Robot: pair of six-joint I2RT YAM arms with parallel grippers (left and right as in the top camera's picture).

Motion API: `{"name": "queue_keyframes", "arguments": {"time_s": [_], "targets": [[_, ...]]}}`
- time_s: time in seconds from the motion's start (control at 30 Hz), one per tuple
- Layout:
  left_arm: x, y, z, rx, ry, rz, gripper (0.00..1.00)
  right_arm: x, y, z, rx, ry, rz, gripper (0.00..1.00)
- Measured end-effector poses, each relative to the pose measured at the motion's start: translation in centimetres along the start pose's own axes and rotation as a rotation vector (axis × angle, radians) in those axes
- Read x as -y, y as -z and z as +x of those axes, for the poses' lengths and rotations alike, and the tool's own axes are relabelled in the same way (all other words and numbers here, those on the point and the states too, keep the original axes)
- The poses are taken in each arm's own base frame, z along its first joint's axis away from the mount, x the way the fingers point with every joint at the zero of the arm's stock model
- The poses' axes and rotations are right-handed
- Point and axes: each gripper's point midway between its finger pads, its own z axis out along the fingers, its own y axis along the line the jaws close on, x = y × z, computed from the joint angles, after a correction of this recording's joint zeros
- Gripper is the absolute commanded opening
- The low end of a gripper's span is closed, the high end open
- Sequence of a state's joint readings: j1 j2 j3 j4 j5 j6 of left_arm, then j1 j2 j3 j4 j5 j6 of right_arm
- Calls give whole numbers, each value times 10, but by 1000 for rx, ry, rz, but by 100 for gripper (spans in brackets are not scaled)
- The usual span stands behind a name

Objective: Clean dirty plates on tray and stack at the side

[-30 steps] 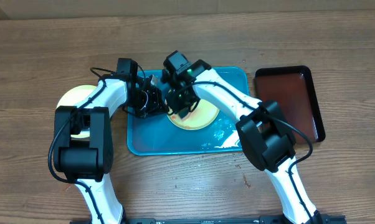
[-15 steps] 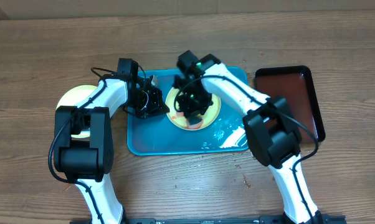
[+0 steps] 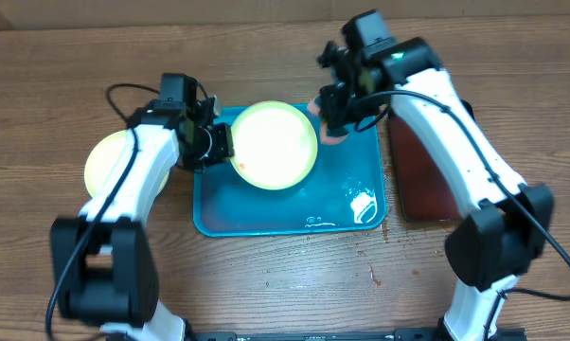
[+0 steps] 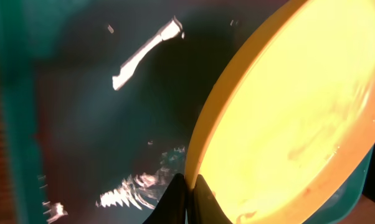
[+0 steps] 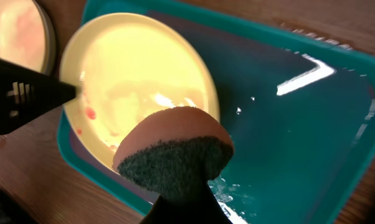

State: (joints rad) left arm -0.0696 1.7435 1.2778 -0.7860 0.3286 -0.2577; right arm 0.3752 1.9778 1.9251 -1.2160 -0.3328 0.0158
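My left gripper (image 3: 224, 152) is shut on the left rim of a pale yellow-green plate (image 3: 276, 144) and holds it tilted above the turquoise tray (image 3: 285, 218). In the left wrist view the fingers (image 4: 189, 193) pinch the plate's edge (image 4: 299, 106). A few red smears remain on the plate (image 5: 137, 81). My right gripper (image 3: 334, 118) is shut on a brown sponge (image 5: 175, 149) with a dark scouring face, off the plate's right edge. Another pale plate (image 3: 110, 163) lies on the table to the left, with pink smears in the right wrist view (image 5: 16, 31). No light blue plate shows.
The tray floor is wet, with streaks near its front right corner (image 3: 361, 206). A dark brown-red tray (image 3: 427, 194) lies right of it, partly under my right arm. Wooden table (image 3: 266, 284) surrounds everything.
The plate was flat on the tray with the sponge on it. Now my left gripper has raised it, and my right gripper has drawn back up and to the right with the sponge.
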Motion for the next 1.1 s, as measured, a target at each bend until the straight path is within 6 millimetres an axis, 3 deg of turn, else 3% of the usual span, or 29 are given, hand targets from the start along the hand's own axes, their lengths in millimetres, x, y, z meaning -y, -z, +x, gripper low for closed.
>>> {"name": "queue_keyframes", "arguments": {"time_s": [0.13, 0.4, 1.1], "targets": [[-5, 36, -7, 99, -22, -90, 4, 5, 4, 1, 0, -20, 5, 4], [-18, 85, -10, 247, -77, -318, 4, 6, 3, 1, -3, -23, 10, 4], [29, 148, -6, 583, -364, -891, 4, 10, 3, 5, -16, -30, 31, 4]]}}
